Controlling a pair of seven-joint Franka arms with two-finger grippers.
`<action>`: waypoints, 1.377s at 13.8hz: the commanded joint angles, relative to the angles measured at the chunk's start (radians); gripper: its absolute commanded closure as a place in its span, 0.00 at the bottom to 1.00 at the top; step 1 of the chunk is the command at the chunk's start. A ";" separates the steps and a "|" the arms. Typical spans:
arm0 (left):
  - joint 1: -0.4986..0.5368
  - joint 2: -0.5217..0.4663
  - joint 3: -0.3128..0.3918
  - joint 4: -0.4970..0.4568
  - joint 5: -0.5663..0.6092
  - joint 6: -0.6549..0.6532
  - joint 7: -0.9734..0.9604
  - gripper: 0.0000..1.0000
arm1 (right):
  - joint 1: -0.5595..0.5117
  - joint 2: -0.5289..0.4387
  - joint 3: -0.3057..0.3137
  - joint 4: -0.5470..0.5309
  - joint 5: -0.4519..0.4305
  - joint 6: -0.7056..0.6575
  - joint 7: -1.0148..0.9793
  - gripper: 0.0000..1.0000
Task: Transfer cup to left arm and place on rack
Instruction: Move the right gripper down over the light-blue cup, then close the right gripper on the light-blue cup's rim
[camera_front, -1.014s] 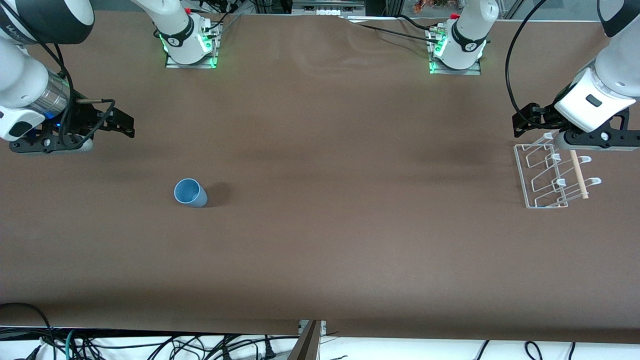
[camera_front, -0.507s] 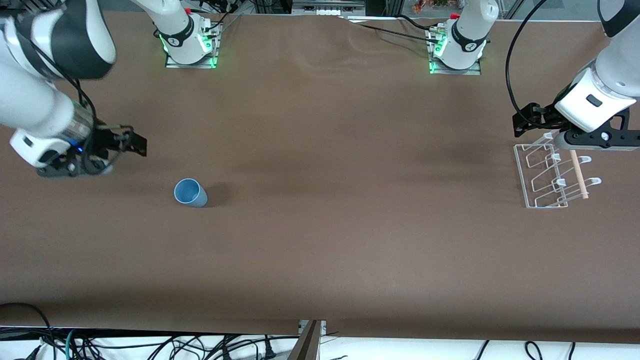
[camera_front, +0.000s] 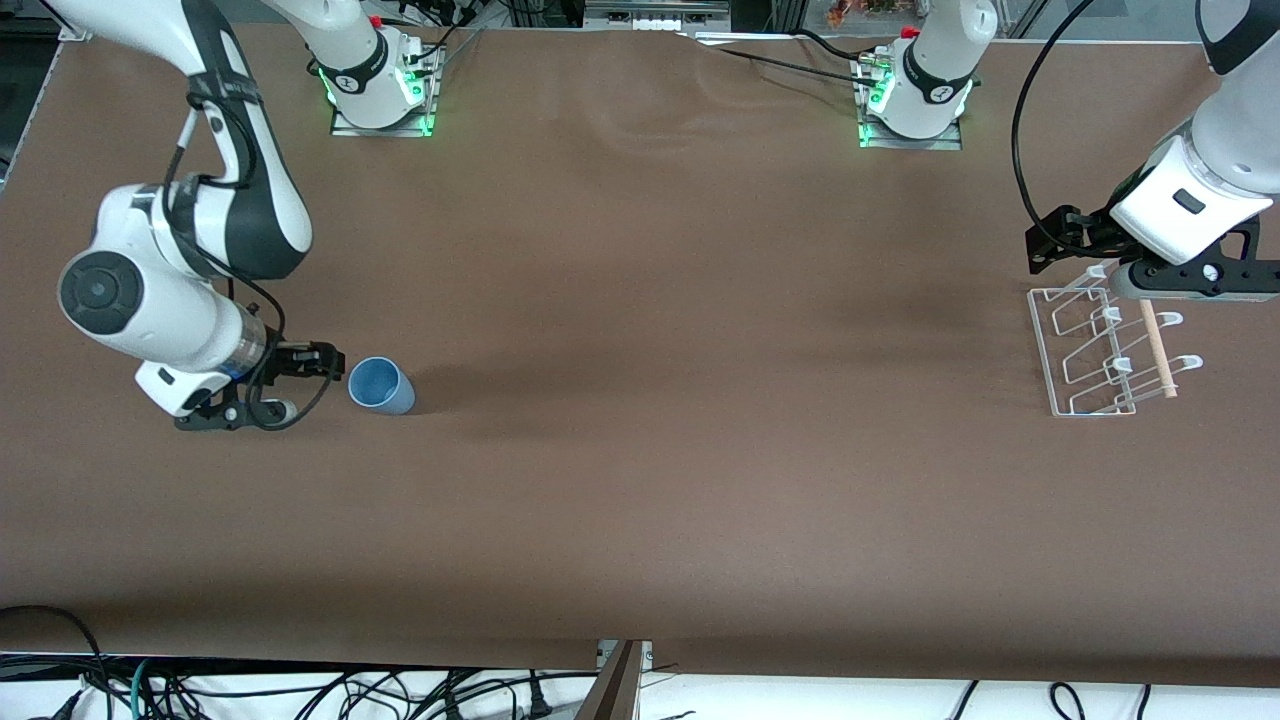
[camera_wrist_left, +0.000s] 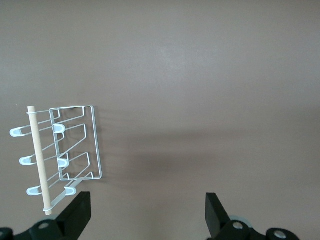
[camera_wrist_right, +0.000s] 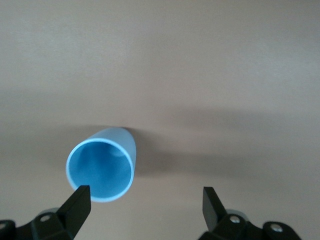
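One light-blue cup (camera_front: 380, 386) — a smooth, matte, tapered tumbler with no handle — stood upright on the brown table (camera_front: 640, 480), its open mouth facing up, well apart from the rack (camera_front: 1085, 350) at the left arm's end. The right gripper, which a second earlier hung farther from the cup, had swung in just beside its rim, fingers (camera_wrist_right: 77, 202) spread wide and holding nothing. One white wire rack carried rows of upturned hooks and a single wooden dowel (camera_front: 1156, 348). The left gripper (camera_front: 1045, 243) waited over the rack — jaws apart, empty.
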 joint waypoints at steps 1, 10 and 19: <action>0.005 -0.015 -0.002 -0.004 -0.015 -0.011 -0.007 0.00 | -0.010 0.056 0.008 -0.003 0.018 0.063 -0.012 0.01; 0.005 -0.016 -0.004 -0.006 -0.015 -0.013 -0.008 0.00 | -0.010 0.104 0.042 -0.075 0.020 0.106 -0.003 0.03; 0.005 -0.015 -0.004 -0.003 -0.016 -0.022 -0.008 0.00 | -0.010 0.092 0.051 -0.088 0.023 0.115 0.022 1.00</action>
